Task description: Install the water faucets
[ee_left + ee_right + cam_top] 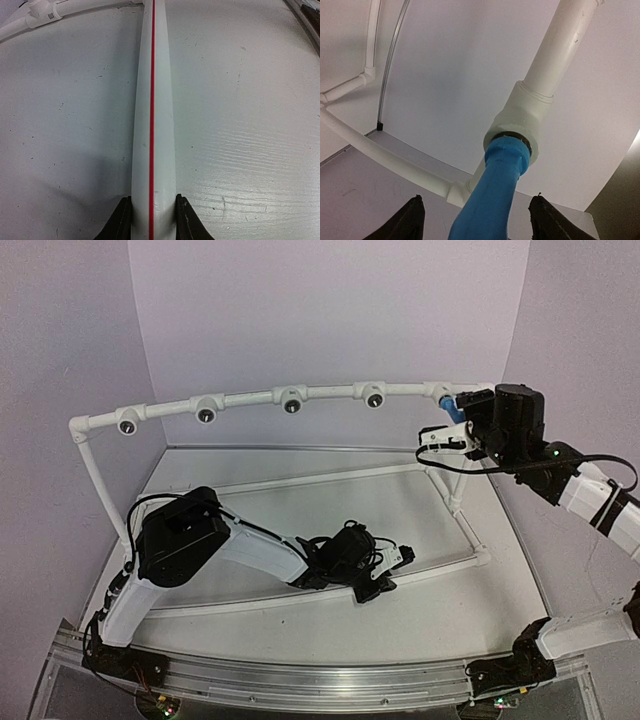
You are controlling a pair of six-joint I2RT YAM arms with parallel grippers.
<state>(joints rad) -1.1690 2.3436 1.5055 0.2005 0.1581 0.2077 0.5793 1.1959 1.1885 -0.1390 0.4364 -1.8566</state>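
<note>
A bright-blue water faucet (492, 200) sits with its end in the white tee fitting (525, 120) at the right end of the raised pipe rail; from above the water faucet (451, 406) shows as a small blue spot. My right gripper (479, 217) is open around it, with a gap between each finger and the blue body. In the top view the right gripper (450, 422) is up at the rail's right end. My left gripper (152, 220) is shut on a white base pipe with a red line (152, 125) lying on the table. From above, the left gripper (390, 575) sits low at mid-table.
The raised rail (250, 398) carries several more white tees with dark round openings (291, 403). Upright posts stand at the left (100, 480) and right (456, 480). A rectangular pipe frame (300, 480) lies on the table, with walls behind and at both sides.
</note>
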